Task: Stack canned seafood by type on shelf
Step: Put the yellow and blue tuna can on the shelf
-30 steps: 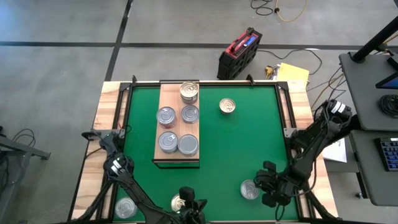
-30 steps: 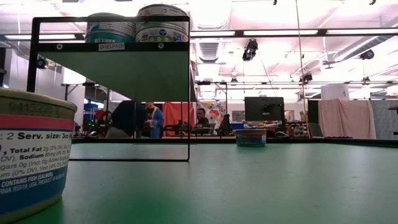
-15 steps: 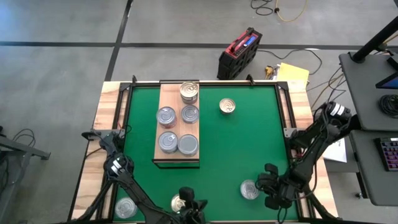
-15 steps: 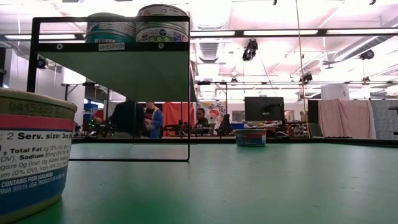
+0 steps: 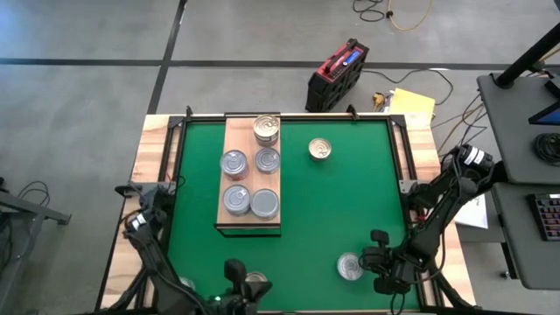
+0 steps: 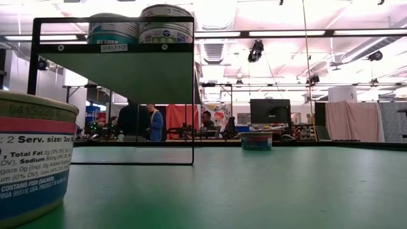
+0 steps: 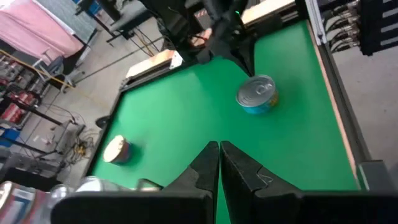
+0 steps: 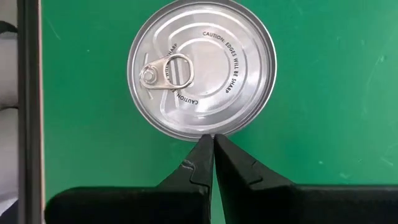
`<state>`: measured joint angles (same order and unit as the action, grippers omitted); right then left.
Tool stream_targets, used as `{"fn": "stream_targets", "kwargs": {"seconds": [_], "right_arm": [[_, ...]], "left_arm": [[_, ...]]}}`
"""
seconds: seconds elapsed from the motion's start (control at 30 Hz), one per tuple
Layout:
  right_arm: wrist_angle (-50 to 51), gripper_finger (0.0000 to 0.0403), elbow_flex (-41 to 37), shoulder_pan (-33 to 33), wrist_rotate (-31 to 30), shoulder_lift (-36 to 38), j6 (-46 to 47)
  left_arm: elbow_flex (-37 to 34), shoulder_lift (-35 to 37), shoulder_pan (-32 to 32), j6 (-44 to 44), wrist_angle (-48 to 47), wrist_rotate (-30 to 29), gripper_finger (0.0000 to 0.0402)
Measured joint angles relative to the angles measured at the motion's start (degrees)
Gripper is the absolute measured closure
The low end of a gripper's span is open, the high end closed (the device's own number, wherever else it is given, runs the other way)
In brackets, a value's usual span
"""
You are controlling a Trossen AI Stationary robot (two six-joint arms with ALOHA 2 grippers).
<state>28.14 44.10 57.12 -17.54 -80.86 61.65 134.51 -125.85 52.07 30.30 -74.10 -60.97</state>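
Note:
The wooden shelf (image 5: 249, 179) carries several silver-lidded cans (image 5: 235, 199) and one at its far end (image 5: 266, 129). A gold-lidded can (image 5: 320, 150) rests on the green mat (image 5: 332, 201), to the right of the shelf. My right gripper (image 8: 213, 138) is shut, its tips at the rim of a silver-lidded can (image 8: 202, 74) near the table's front right (image 5: 350, 266). My left gripper (image 7: 219, 147) is shut and raised at the front edge (image 5: 234, 271), next to another can (image 5: 256, 280) that it partly hides. My right gripper comes slanting down from the table's right, and its shut fingertips (image 8: 202, 149) meet the can's lid edge (image 8: 208, 132) in the wrist view. I cannot tell whether they touch it. The can stands upright on the mat.
In the low view a large can (image 6: 32, 159) stands close at the left, and the shelf's black frame (image 6: 111, 89) rises behind it. Wooden borders and black rails (image 5: 404, 157) edge the mat. People stand in the room beyond the table.
My left gripper has risen and swung toward the table's left edge, staying shut, and its arm now covers more of the front-left corner. The cans have kept their places.

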Motion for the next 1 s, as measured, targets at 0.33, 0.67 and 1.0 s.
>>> {"fn": "stream_targets", "kwargs": {"seconds": [0.33,0.67,1.0], "right_arm": [[0.0,0.0394,0.0,-1.5,-1.5,0.2,-2.8],[0.3,0.0394,0.2,-1.7,-2.0,0.6,-3.4],[0.2,0.0394,0.5,0.3,-6.6,2.3,-6.3]], "left_arm": [[-1.6,0.6,-1.6,-2.8,-1.8,0.3,0.0402],[-11.7,0.4,-4.7,-23.6,33.6,16.7,0.0402],[-13.6,4.7,-8.6,-40.5,39.8,23.2,0.0402]]}}
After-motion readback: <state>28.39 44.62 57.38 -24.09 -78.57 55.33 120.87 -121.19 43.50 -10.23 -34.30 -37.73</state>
